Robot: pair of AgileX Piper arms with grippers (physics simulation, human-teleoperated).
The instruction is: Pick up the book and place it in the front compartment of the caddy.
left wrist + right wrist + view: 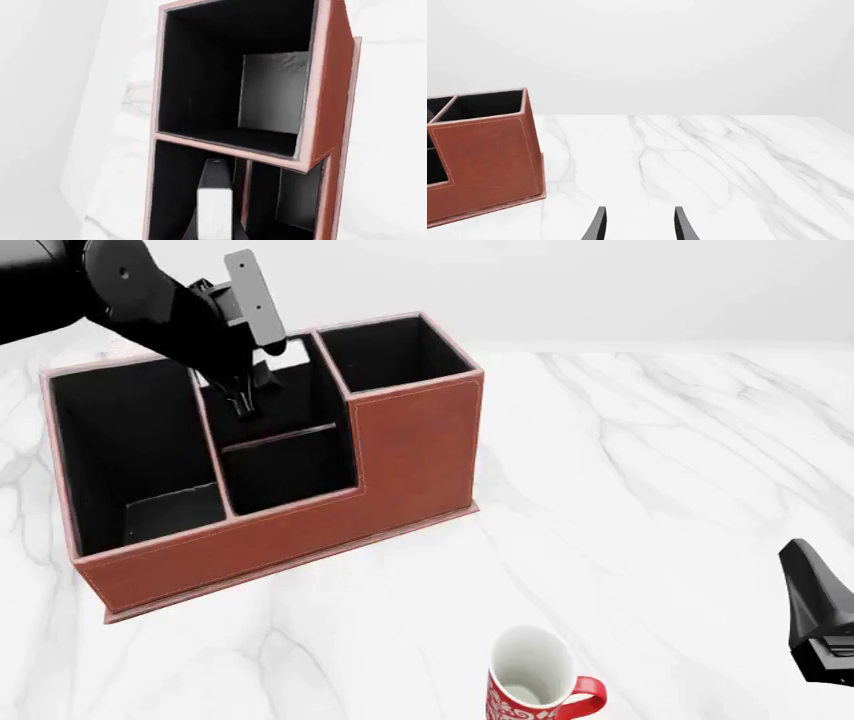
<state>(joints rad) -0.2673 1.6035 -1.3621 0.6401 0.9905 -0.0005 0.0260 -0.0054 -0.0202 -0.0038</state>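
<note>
The reddish-brown caddy (400,455) stands at the left of the table and also shows in the right wrist view (487,160). My left gripper (244,402) reaches down into its middle section, over the back compartment (299,390) between the low crossbar and the tall outer wall. It is shut on the book (213,202), black with a white strip of page edges, held upright inside the caddy's walls (330,100). In the front view the arm hides most of the book. My right gripper (640,227) is open and empty, low at the table's near right (817,625).
A red and white mug (537,692) stands upright at the near edge, right of the caddy. The caddy's large end cell (134,455) has a grey panel on its floor. White marble table (641,490) spreads to the right.
</note>
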